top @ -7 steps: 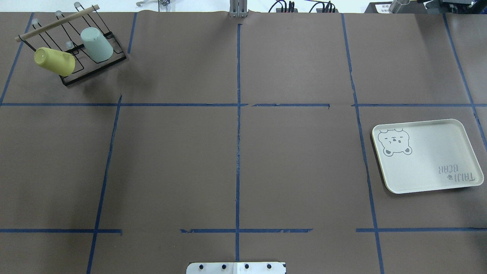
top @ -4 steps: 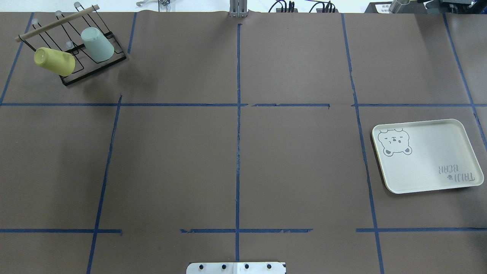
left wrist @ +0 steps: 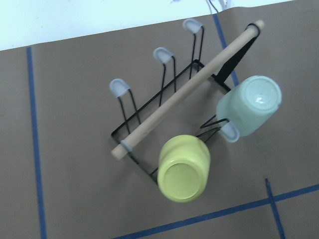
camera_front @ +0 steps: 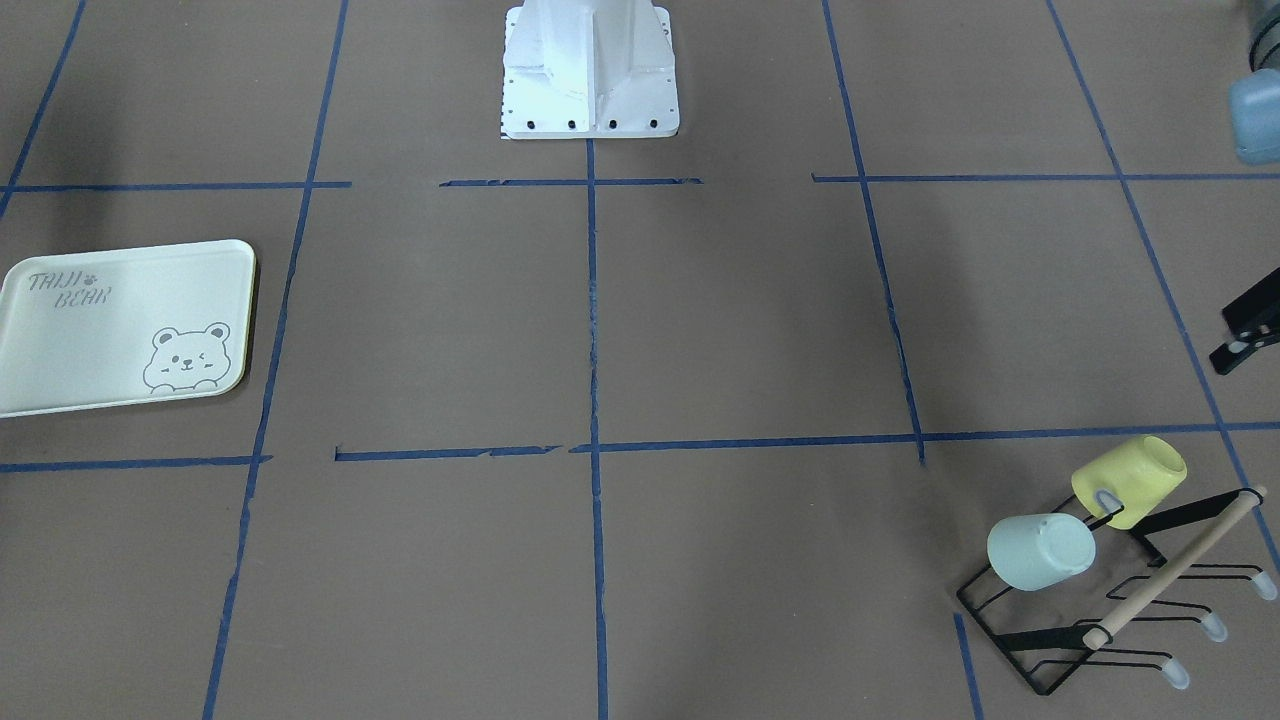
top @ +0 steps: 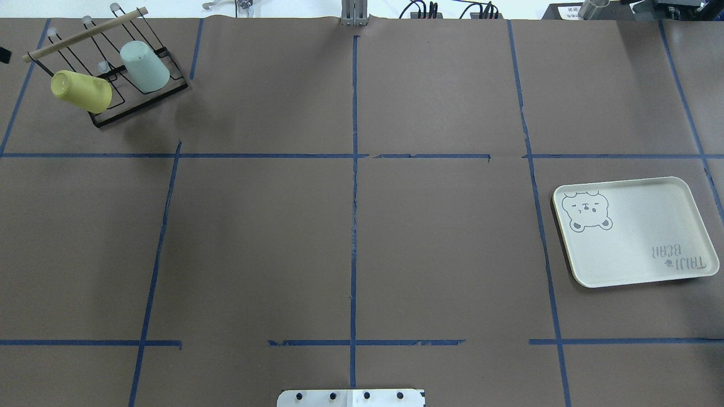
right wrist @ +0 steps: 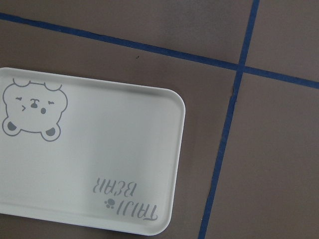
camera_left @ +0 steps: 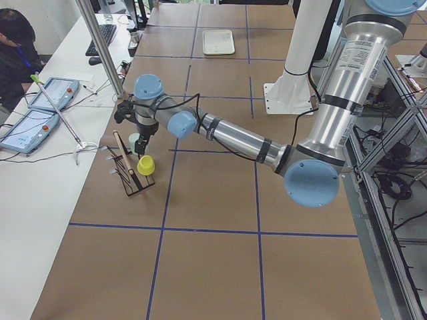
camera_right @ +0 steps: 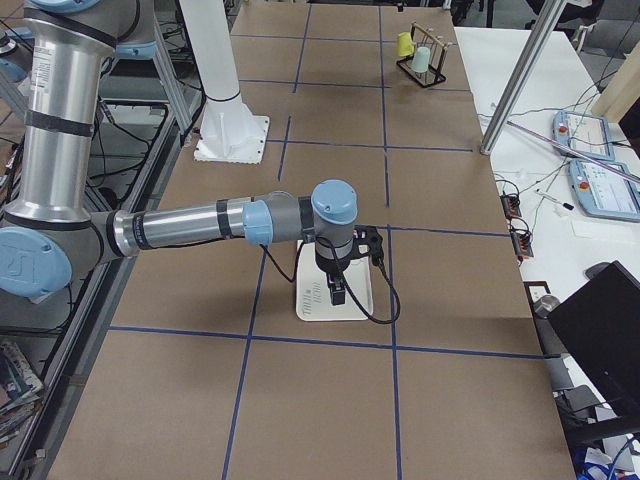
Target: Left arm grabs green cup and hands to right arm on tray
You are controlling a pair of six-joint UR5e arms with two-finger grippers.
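Observation:
The green cup sits upside down on a peg of a black wire rack at the far left; it also shows in the left wrist view. A yellow cup lies on a peg beside it. The left gripper hangs above the rack. Only a black finger part shows at the front view's right edge, so I cannot tell if it is open. The tray lies at the right. The right gripper hovers over the tray; I cannot tell its state.
A wooden rod runs along the rack's top. The white robot base stands at the table's near middle. Blue tape lines cross the brown table cover. An operator sits at a side desk.
A small black tip of the left gripper has come into the overhead view at its left edge. The cups and tray have not moved.

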